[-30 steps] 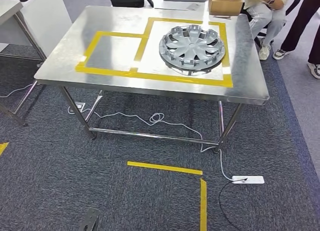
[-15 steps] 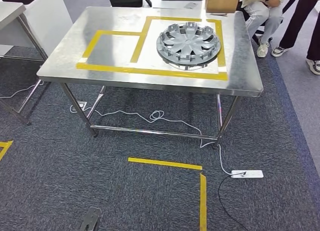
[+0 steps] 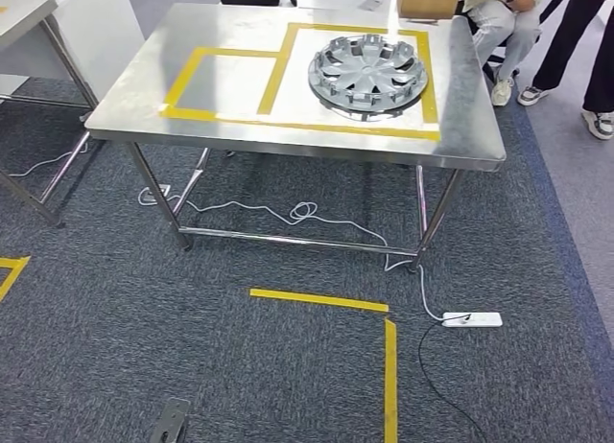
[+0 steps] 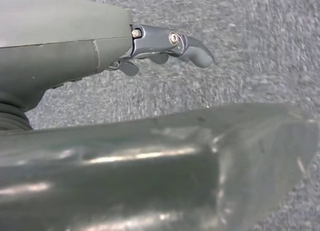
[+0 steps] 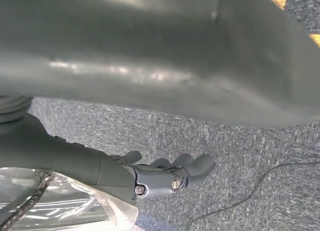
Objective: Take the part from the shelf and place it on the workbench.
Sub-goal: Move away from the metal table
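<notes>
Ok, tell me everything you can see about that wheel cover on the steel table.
The wheel cover is a round silver-grey disc, plastic by its look, with curved spokes fanning out from a small hub and raised clips spaced around its rim. It lies flat on the steel table, inside the larger yellow-taped rectangle at the right of the tabletop, slightly toward that rectangle's right side. Only the tabletop touches it. It looks whole and undamaged from the head view.

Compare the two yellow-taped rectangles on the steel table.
The right rectangle is the larger and reaches nearer the table's far edge; the left rectangle is smaller. The right rectangle holds the grey wheel cover; the left rectangle holds nothing. The right rectangle's surface looks whitish, the left one's darker steel grey. Both are outlined in yellow tape and share one border strip.
</notes>
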You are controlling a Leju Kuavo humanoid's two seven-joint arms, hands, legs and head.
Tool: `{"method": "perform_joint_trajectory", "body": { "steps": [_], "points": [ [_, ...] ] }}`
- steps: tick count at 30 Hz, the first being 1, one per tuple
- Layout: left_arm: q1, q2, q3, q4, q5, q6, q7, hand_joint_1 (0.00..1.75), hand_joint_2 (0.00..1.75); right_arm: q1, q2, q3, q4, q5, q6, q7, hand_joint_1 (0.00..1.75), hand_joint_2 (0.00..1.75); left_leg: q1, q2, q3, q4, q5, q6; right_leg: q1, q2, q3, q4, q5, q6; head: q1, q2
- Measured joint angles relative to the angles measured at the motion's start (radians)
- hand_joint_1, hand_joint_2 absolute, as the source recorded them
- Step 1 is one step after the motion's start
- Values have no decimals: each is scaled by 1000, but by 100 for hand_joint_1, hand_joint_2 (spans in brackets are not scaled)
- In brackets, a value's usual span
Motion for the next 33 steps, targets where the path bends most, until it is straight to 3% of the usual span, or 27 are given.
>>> {"method": "perform_joint_trajectory", "body": {
  "steps": [1, 3, 4, 5, 6, 7, 9, 10, 11, 12, 14, 15, 17, 19, 20, 21, 22, 24, 26, 30, 31, 33],
  "points": [
    [-1, 0, 0, 0, 1, 1, 0, 0, 0, 0, 0, 0, 0, 0, 0, 0, 0, 0, 2, 2, -9, -3, 11, 7, 0, 2, -15, 34, -35, 4, 2, 0],
    [-2, -2, 0, 0, 1, 1, -1, 0, 0, 0, -1, 1, 0, 0, 0, 0, 0, 0, 1, 4, -34, -3, 31, 16, -2, 3, -56, 156, -131, 10, 5, 0],
    [-1, -2, 1, 0, 1, 1, -1, 0, 0, 0, -1, 1, 0, 0, 0, 0, 0, 0, 0, 5, -47, -1, 40, 18, -2, 3, -71, 221, -166, 13, 6, 0],
    [0, -3, 1, 0, 1, 1, -1, 0, 0, 1, -1, 1, 0, 0, 0, 0, 0, 0, -1, 5, -60, 0, 49, 17, -2, 3, -74, 263, -178, 15, 6, 0],
    [1, -3, 1, 0, 1, 1, -1, 0, 0, 1, -2, 2, 0, 0, 0, 0, 0, 0, -2, 6, -72, 2, 57, 16, -2, 3, -61, 270, -168, 16, 6, 0],
    [1, -3, 1, 0, 1, 1, -1, 0, 0, 2, -2, 2, 0, 0, 0, 0, 0, 0, -2, 6, -84, 4, 64, 14, -2, 3, -27, 237, -143, 15, 6, 0],
    [1, -3, 1, 0, 1, 1, -2, 0, 0, 0, -3, 3, 0, 0, 0, 0, 0, 0, -3, 5, -104, 13, 76, 7, -2, 3, 81, 93, -102, 12, 7, 0],
    [1, -3, 1, 0, 1, 1, -3, 0, 0, -2, -3, 3, 0, 0, 0, 0, 0, 0, -4, 5, -111, 18, 80, 3, -1, 4, 128, 24, -98, 9, 6, 0],
    [1, -4, 2, 0, 2, 1, -3, 0, 0, -3, -3, 4, 0, 0, 0, 0, 0, 0, -5, 5, -117, 22, 85, -2, 1, 4, 153, -21, -102, 5, 5, 0],
    [1, -4, 2, 0, 2, 1, -4, 0, 0, -3, -3, 5, 0, 0, 0, 1, 0, 0, -6, 6, -120, 24, 91, -8, 2, 4, 162, -41, -109, -1, 4, 0],
    [3, -3, 4, 0, 2, 1, -5, 0, 0, 0, -3, 5, 1, 0, 0, 1, 0, 0, -5, 4, -123, 27, 97, -19, 2, 2, 148, -44, -101, -18, 5, 0],
    [4, -3, 5, 0, 3, 1, -6, 0, 0, 1, -3, 5, 1, 0, 0, 2, 0, 0, -4, 3, -129, 38, 84, -25, 1, 1, 143, -45, -94, -29, 3, 0],
    [7, -2, 6, 0, 3, 1, -6, 0, 0, 0, -2, 6, 1, 0, 0, 2, 0, 0, 0, 0, -155, 117, 9, -37, -2, -3, 129, -47, -79, -46, -3, 0],
    [8, -2, 6, 0, 4, 2, -7, 0, 0, 1, -3, 6, 1, -1, 0, 2, 0, 0, 5, -1, -190, 250, -79, -45, -1, -4, 115, -45, -65, -51, -7, 0],
    [8, -2, 6, 0, 4, 2, -7, 0, 0, 2, -3, 6, 1, -1, 0, 2, 0, 0, 7, -1, -197, 299, -100, -47, 0, -4, 108, -43, -57, -50, -7, 0],
    [9, -2, 6, 0, 4, 2, -7, 0, 0, 2, -3, 6, 1, -1, 0, 2, 0, 0, 7, -1, -189, 314, -100, -47, 1, -4, 100, -41, -51, -49, -7, 0],
    [9, -2, 6, 0, 4, 2, -7, 0, 0, 2, -3, 6, 1, -1, 0, 2, 0, 0, 8, -1, -162, 289, -81, -45, 2, -3, 93, -38, -45, -48, -7, 0],
    [9, -1, 6, 0, 4, 3, -8, 0, 0, 2, -2, 6, 1, -1, 0, 2, 0, 0, 6, -2, -71, 150, -28, -33, 3, -2, 81, -32, -37, -44, -7, 0],
    [8, 0, 6, 0, 4, 3, -9, 0, 0, 1, -1, 6, 1, -1, 0, 2, 0, 0, 1, -3, -4, 32, -5, -20, 5, -3, 73, -28, -30, -36, -7, 0],
    [8, 0, 6, 0, 4, 5, -10, 0, 0, 0, 0, 6, 2, -1, 0, 1, 0, 0, 0, -1, 0, -6, 7, -2, 3, -3, 57, -21, -25, -13, -6, 0],
    [8, 0, 6, 0, 3, 5, -11, 0, 0, 0, 0, 6, 2, -1, 0, 1, 0, 0, 2, 0, -5, -10, 14, 4, 3, -1, 45, 2, -45, -8, -4, 0],
    [7, -1, 7, 0, 2, 6, -15, 0, 0, 1, -1, 6, 2, -1, 0, 1, 0, 0, 3, 2, -19, -12, 27, 12, 1, 3, -4, 110, -116, 0, 0, 0]
  ]
}}
